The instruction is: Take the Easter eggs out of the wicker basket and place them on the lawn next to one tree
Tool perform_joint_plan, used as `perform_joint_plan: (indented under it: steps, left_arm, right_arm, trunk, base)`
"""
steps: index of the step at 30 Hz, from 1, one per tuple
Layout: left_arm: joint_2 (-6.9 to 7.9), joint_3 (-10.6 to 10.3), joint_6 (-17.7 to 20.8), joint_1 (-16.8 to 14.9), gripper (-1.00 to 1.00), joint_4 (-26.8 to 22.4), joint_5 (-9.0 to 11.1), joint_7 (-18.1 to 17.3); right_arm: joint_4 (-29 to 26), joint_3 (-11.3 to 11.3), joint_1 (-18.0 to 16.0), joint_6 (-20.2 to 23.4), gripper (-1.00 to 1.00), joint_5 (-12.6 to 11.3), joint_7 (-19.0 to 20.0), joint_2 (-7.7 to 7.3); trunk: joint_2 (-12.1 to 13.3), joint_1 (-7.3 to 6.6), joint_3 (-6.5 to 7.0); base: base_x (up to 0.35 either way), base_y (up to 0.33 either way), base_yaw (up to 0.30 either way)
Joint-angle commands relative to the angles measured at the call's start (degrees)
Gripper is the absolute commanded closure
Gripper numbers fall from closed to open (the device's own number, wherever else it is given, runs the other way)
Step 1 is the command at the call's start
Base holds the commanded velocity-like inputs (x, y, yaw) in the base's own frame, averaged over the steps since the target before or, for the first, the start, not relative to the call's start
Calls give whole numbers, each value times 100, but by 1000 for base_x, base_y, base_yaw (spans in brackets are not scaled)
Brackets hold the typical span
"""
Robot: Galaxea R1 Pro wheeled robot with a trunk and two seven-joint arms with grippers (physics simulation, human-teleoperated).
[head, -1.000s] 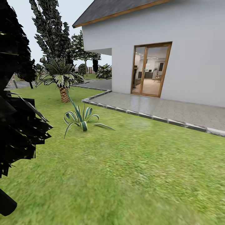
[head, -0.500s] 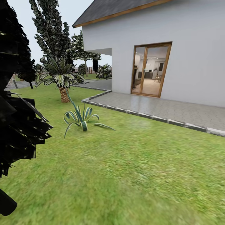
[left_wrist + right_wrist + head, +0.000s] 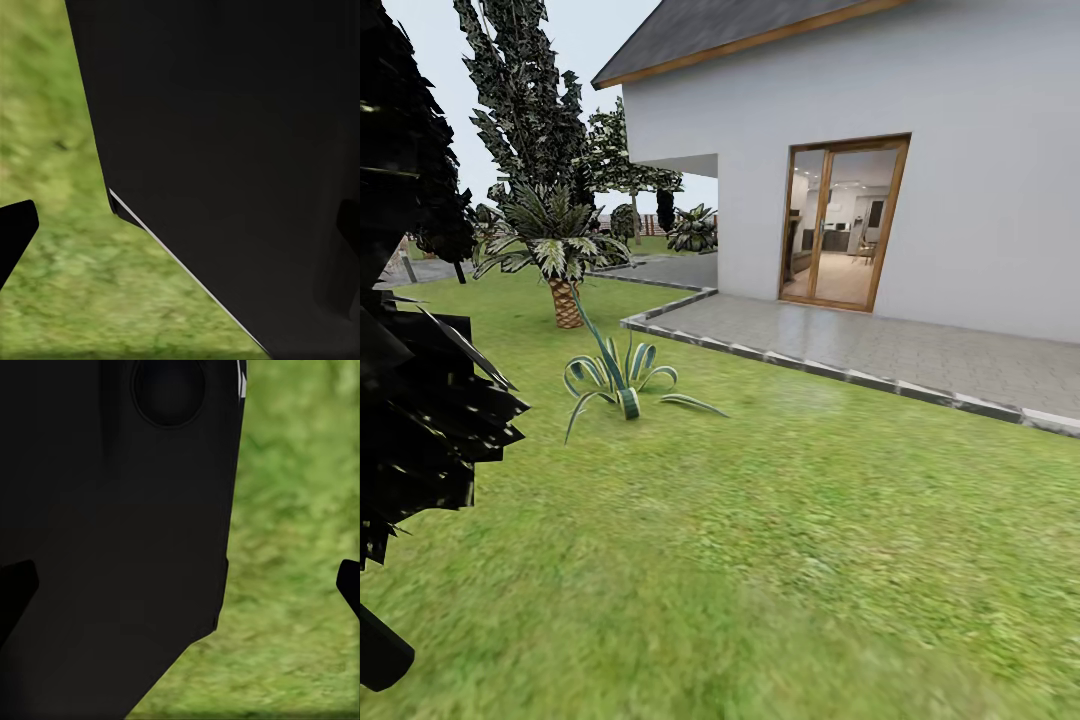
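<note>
The robot is facing open lawn [image 3: 780, 540] beside the white house [image 3: 960, 150], seemingly searching for the basket and eggs; next it needs turning until they appear. The grass is looking short and mottled green. Both wrist cameras are catching dark fingertips spread wide, so each pincer is released, grasping nothing.

The lawn [image 3: 780, 540] bears a spiky striped plant [image 3: 618, 378] and a small palm [image 3: 560, 250] beyond it.
</note>
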Motion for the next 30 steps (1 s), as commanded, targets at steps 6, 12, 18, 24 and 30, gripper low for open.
perform_joint_plan:
  steps: [6,12,18,24,30]
  left_arm:
    - [0,5,0,2,-100,-8,-50,-2]
    - [0,5,0,2,-100,-8,-50,-2]
    - [0,5,0,2,-100,-8,-50,-2]
    - [0,5,0,2,-100,-8,-50,-2]
    - [0,5,0,2,-100,-8,-50,-2]
  right_arm:
    - [9,23,-7,2,-100,7,0,2]
    - [9,23,-7,2,-100,4,0,1]
    - [10,23,-8,2,-100,6,0,2]
    - [9,23,-7,4,-100,9,0,0]
    - [9,23,-9,3,-100,7,0,1]
  trunk:
    - [-2,0,-4]
    - [-2,0,-4]
    - [-2,0,-4]
    - [-2,0,-4]
    - [-2,0,-4]
  base:
    - [0,0,0]
    - [0,0,0]
    - [0,0,0]
    - [0,0,0]
    - [0,0,0]
